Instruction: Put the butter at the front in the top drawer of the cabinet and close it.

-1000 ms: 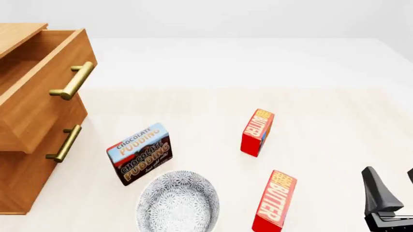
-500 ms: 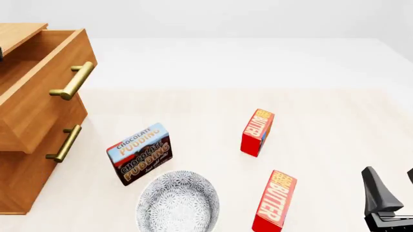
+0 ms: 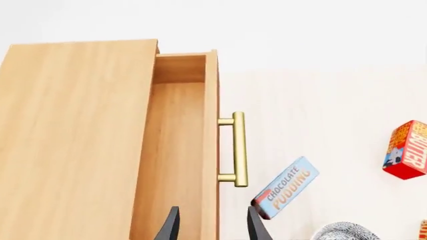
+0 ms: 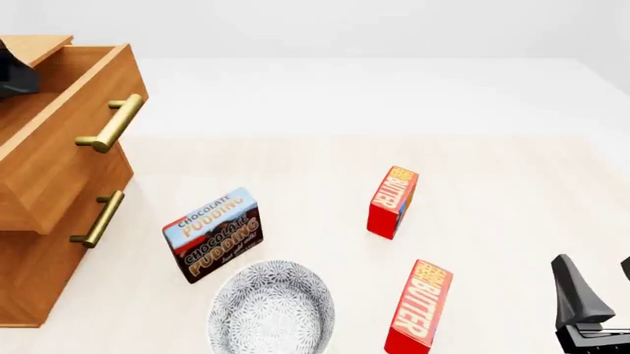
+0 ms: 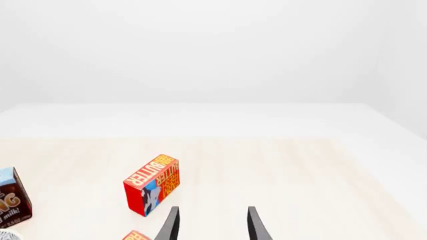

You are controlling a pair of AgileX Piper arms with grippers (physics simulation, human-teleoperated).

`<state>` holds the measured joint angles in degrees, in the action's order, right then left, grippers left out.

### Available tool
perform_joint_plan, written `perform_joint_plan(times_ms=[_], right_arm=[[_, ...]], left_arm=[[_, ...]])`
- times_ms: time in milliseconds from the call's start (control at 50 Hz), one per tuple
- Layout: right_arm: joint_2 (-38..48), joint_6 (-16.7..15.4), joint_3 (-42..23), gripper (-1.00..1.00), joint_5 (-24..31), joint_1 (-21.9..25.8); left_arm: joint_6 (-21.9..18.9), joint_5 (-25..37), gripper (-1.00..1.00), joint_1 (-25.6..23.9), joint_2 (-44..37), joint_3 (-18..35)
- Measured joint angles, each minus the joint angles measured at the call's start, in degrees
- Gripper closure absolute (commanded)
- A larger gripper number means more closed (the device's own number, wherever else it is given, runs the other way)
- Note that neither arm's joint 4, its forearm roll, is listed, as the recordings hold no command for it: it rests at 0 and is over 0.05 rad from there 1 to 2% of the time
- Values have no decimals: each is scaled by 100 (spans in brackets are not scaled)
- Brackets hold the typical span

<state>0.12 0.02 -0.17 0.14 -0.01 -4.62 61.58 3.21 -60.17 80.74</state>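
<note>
The butter at the front stands upright near the table's front edge; only its corner shows in the right wrist view. A second, same-looking carton stands farther back. At the left is the cabinet, its top drawer pulled open and empty inside. My left gripper is open above the drawer's front panel, and a dark part of it shows at the far left. My right gripper is open, right of the front butter and apart from it.
A chocolate pudding box stands tilted between cabinet and cartons. A patterned grey bowl sits just in front of it. The brass handle juts from the open drawer, with the lower drawer's handle beneath.
A dark part of my left arm has come into the front view at the far left, over the open drawer. The right gripper and the boxes have not moved.
</note>
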Motion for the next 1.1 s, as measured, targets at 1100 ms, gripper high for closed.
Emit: perform_joint_plan(times_ms=[1100], right_arm=[[-2, 2, 7, -100, -3, -1]], left_arm=[[525, -533, -100, -92, -639, -756]])
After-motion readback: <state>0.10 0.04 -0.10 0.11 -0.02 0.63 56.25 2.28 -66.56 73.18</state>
